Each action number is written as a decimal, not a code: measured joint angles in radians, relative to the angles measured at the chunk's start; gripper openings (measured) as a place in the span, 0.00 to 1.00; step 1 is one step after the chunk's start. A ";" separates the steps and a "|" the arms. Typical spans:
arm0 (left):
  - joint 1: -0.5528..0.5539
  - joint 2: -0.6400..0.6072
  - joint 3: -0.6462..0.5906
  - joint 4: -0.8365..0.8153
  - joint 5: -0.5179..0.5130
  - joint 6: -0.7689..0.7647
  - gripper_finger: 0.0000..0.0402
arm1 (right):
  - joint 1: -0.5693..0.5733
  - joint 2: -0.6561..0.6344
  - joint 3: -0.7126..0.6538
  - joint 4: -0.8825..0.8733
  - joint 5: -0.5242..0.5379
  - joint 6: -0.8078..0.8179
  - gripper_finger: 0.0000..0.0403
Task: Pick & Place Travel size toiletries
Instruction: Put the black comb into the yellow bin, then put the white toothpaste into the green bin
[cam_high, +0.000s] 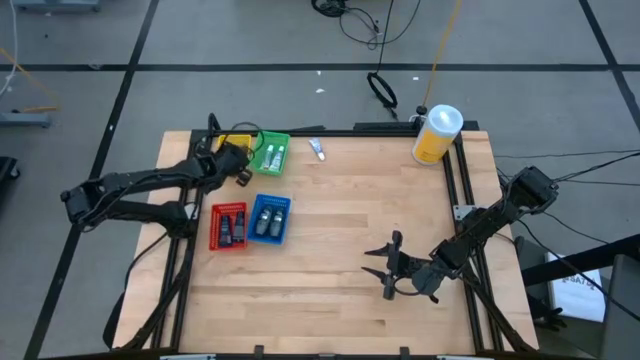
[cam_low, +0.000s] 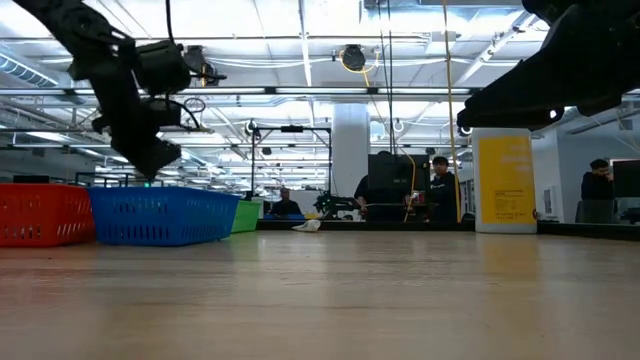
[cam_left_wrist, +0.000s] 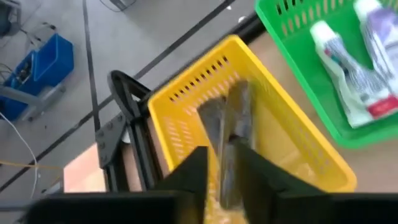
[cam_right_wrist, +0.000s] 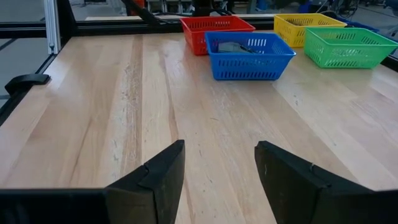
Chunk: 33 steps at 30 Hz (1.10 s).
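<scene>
1. left gripper (cam_left_wrist: 222, 163) above yellow tray (cam_left_wrist: 280, 134) at table's 10 o'clock, pinching a grey oblong toiletry (cam_left_wrist: 233, 124). release from this height risks bounce over the low wall.
2. piece held near one end, hanging steeply; could swing and catch the tray rim (cam_left_wrist: 193, 71).
3. green tray (cam_high: 270, 155) with tubes (cam_left_wrist: 348, 74) just beside, toward 3 o'clock; drift would mis-sort.
4. one tube (cam_high: 316, 149) loose on table (cam_high: 340, 280) at 12 o'clock, not yet collected.
5. right gripper (cam_high: 391, 270) spread, empty, waiting at 4 o'clock; no conflict seen.
</scene>
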 joint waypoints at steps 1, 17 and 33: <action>0.019 0.000 0.025 -0.018 0.015 0.014 0.23 | 0.000 0.000 0.000 0.003 0.000 0.000 0.46; -0.014 0.332 0.275 0.648 0.604 0.119 0.58 | -0.017 0.001 -0.001 -0.034 0.002 0.017 0.46; -0.078 0.984 0.943 0.150 0.595 0.505 0.65 | -0.044 0.001 -0.001 -0.026 -0.024 0.016 0.46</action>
